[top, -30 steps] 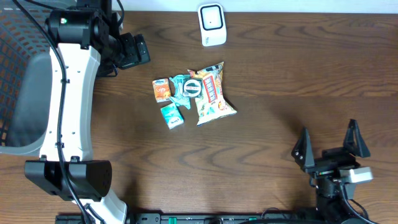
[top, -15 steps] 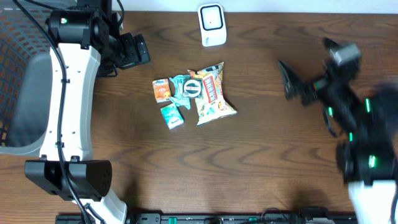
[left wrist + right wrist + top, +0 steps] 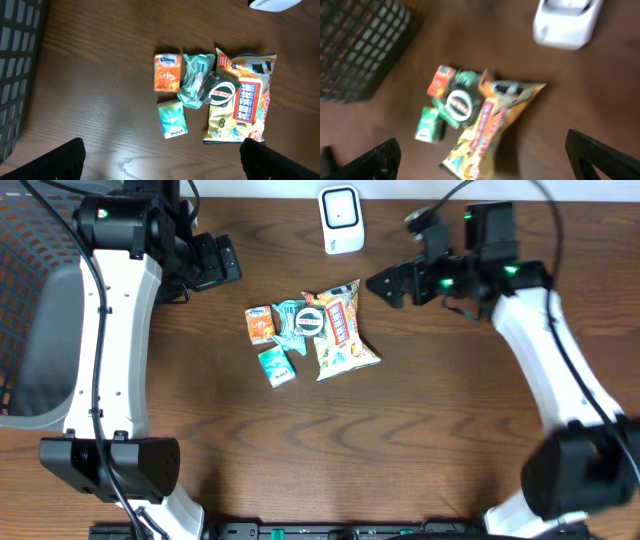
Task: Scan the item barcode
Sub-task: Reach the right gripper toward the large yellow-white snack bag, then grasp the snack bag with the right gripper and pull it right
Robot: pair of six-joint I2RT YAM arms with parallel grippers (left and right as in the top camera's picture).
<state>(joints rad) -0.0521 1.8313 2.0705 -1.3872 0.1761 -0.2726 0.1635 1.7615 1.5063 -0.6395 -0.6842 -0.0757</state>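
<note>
Two arms, overhead view: right gripper (image 3: 385, 288), jaws wide and empty, hangs just upper right of the snack bag (image 3: 341, 330), whose long axis runs up-down the frame. Left gripper (image 3: 222, 262) (wide too) sits farther, upper left. Left wrist: packets on the wooden table (image 3: 100, 75), basket at the left edge. Right wrist: scanner (image 3: 565, 22) upper right, blurred.

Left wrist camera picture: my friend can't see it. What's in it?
A small pile of packets lies on a brown wooden table: an orange Kleenex tissue pack, a small teal packet, a crinkly green packet, a round black tin and a yellow-orange snack bag. A black mesh basket sits at the left edge.
</note>
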